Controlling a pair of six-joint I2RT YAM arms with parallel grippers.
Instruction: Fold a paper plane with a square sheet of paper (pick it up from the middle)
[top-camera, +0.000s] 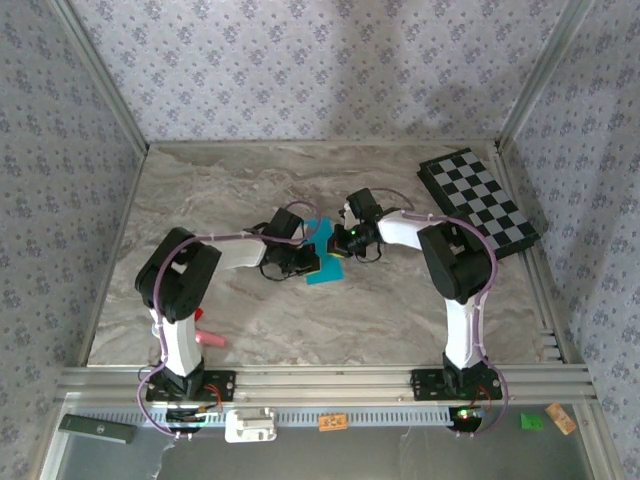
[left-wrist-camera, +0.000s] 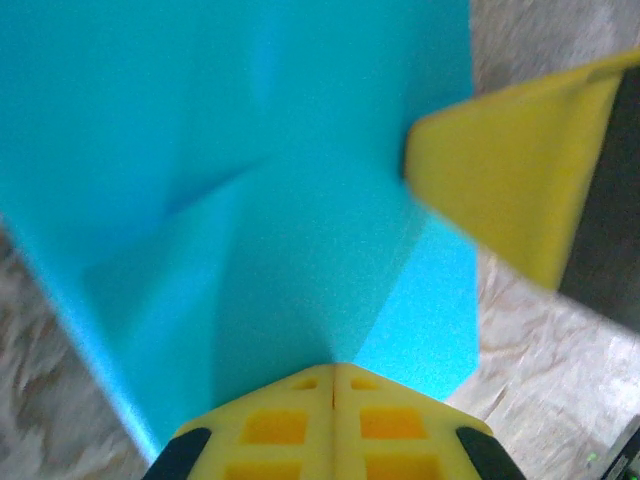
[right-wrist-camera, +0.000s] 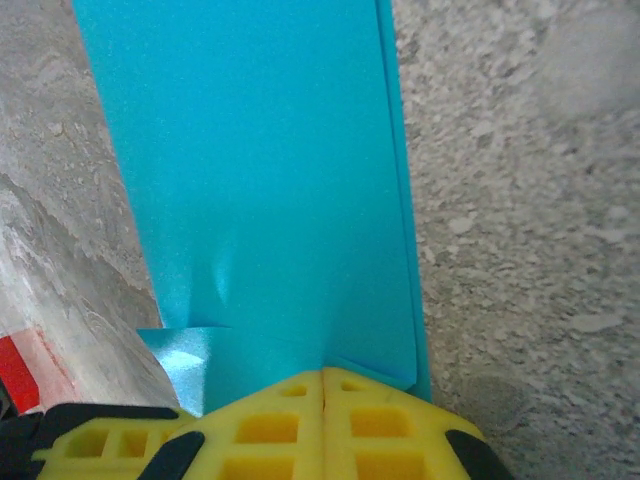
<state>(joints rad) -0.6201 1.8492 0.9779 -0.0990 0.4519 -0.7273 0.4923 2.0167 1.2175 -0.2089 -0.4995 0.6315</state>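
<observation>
A partly folded sheet of cyan-blue paper (top-camera: 323, 265) lies on the middle of the marble-patterned table (top-camera: 400, 310). It is left of the black-and-white checkered board (top-camera: 478, 200), nearer the arm bases and well apart from the board. Soft creases cross the paper, and one long edge is doubled over. The left gripper (left-wrist-camera: 333, 368), on the paper's side away from the board, has its yellow fingers pressed together on the paper's edge. The right gripper (right-wrist-camera: 322, 372), on the board's side, is likewise clamped on the paper. A small pink-and-red object (top-camera: 210, 338) lies far from the board, beside the left arm.
</observation>
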